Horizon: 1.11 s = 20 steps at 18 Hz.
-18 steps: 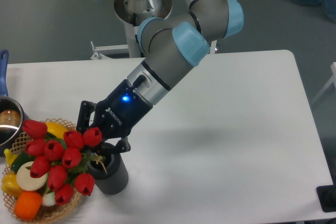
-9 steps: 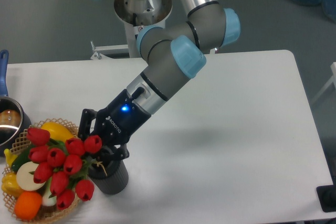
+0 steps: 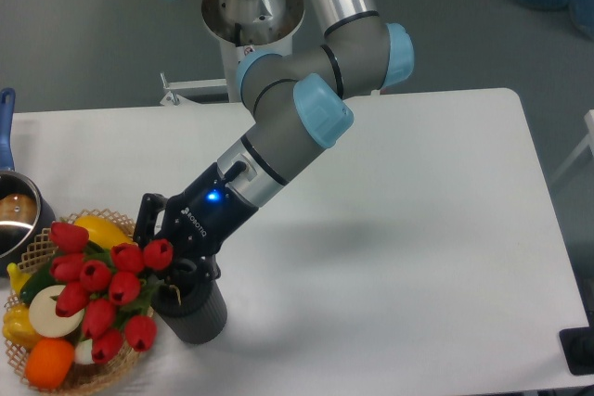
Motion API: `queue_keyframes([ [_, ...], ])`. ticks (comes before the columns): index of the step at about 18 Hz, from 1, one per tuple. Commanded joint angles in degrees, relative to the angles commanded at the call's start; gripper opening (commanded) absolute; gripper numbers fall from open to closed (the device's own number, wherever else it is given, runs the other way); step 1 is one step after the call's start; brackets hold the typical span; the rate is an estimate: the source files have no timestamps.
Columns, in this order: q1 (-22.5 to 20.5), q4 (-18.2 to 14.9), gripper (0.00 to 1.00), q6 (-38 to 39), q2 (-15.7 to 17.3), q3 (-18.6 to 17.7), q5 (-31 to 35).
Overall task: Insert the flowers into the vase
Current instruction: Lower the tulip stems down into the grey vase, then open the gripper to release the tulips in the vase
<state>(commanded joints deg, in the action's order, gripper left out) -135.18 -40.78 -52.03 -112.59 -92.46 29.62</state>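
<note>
Change: the flowers (image 3: 100, 289) are being carried lower and leftward than a second ago.
Gripper (image 3: 165, 261): is being kept pinched on the stems.
Position: stems are being fed into the vase (image 3: 192, 304) mouth — heads overhanging the wicker basket (image 3: 28, 364).
Advice: the bunch is best being uprighted — before release.

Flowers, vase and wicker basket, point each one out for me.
flowers (image 3: 104, 287), fixed camera, a red tulip head mid-bunch.
vase (image 3: 198, 314), fixed camera, its ribbed side.
wicker basket (image 3: 37, 247), fixed camera, its woven rim.
</note>
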Motion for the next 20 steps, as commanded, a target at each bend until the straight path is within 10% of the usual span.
queue_keyframes([
  [9, 0.0, -0.09, 0.32, -1.15, -0.7, -0.35, 0.18],
  [20, -0.61, -0.17, 0.76, -6.14, -0.53, -3.77, 1.76],
])
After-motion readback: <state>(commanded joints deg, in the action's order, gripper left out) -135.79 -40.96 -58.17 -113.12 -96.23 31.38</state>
